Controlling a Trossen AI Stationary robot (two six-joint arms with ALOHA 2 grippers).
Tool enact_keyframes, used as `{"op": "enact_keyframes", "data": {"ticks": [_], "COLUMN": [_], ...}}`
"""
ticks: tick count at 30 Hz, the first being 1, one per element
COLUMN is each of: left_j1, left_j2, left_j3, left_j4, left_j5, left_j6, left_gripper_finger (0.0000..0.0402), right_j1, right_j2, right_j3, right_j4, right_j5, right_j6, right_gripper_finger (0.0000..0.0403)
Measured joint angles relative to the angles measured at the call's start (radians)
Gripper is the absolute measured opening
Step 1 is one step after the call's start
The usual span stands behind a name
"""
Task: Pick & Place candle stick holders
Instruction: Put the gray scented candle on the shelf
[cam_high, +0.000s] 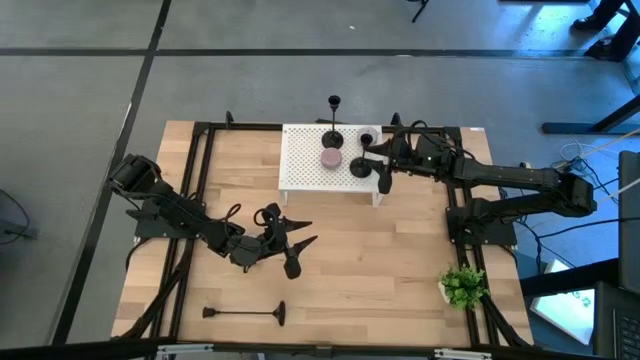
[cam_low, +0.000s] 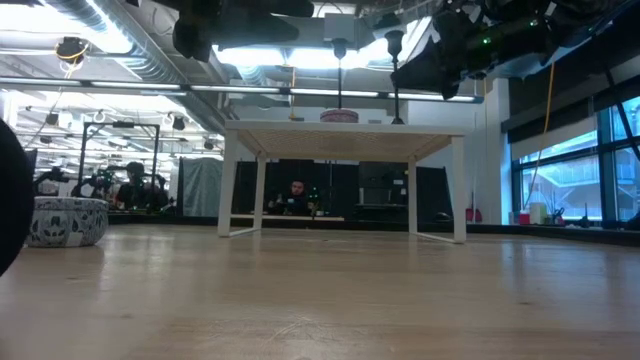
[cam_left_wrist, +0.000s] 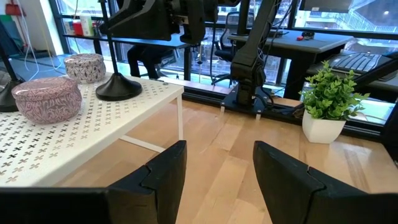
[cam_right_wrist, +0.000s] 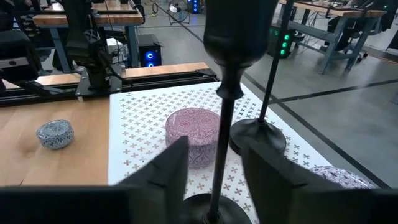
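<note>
High view, left to right. Lower left: lay one candle holder (cam_high: 245, 314) flat on the table (cam_high: 400, 270), untouched. Left of centre: hovered the left gripper (cam_high: 296, 240) over bare wood, fingers partly open, empty. Upper centre: stood a second holder (cam_high: 333, 128) on the white stand (cam_high: 305, 168) beside a pink tin (cam_high: 331, 157). Right of that: hung the right gripper (cam_high: 372, 163) astride a third holder's stem (cam_right_wrist: 221, 140), fingers (cam_right_wrist: 168, 163) narrowly apart, seemingly not clamped. Best backed straight off the stem, level and slow, lest a pad tip it against its neighbour.
</note>
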Motion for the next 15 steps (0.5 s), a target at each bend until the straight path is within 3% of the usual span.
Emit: {"op": "enact_keyframes", "data": {"ticks": [7, 15], "left_j1": [0.000, 0.000], "left_j2": [0.000, 0.000], "left_j3": [0.000, 0.000], "left_j4": [0.000, -0.001], "left_j5": [0.000, 0.001], "left_j6": [0.000, 0.000], "left_gripper_finger": [0.0182, 0.0182], "right_j1": [0.005, 0.059], "right_j2": [0.000, -0.053], "right_j3": [0.000, 0.000], "right_j4": [0.003, -0.017], "right_j5": [0.002, 0.132], "right_j6": [0.000, 0.000], "right_gripper_finger": [0.0229, 0.0250]}}
